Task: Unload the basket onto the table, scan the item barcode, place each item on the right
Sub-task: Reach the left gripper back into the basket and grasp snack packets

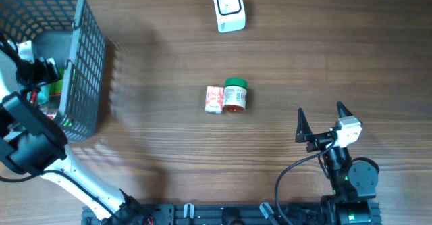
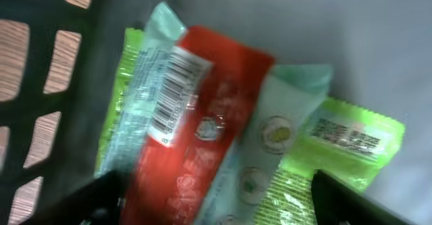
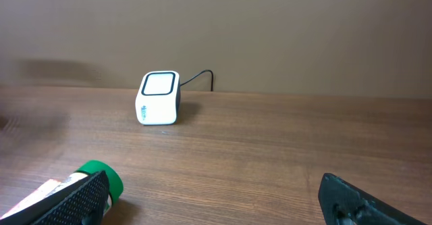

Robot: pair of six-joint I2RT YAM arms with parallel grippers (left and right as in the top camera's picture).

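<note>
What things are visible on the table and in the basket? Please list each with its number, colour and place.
basket: one, dark grey mesh, far left of the table
red packet: one, red with a barcode, in the basket, on top of the pile
pale mint packet: one, mint, in the basket, under the red one
bright green packet: one or two, cannot tell, bottom of the pile
scanner: one, white, far middle
small packet: one, red and white, table centre
jar: one, green lid, beside the small packet
table: one, brown wood
left gripper: one, black, open, inside the basket
right gripper: one, black, open, empty, near right
</note>
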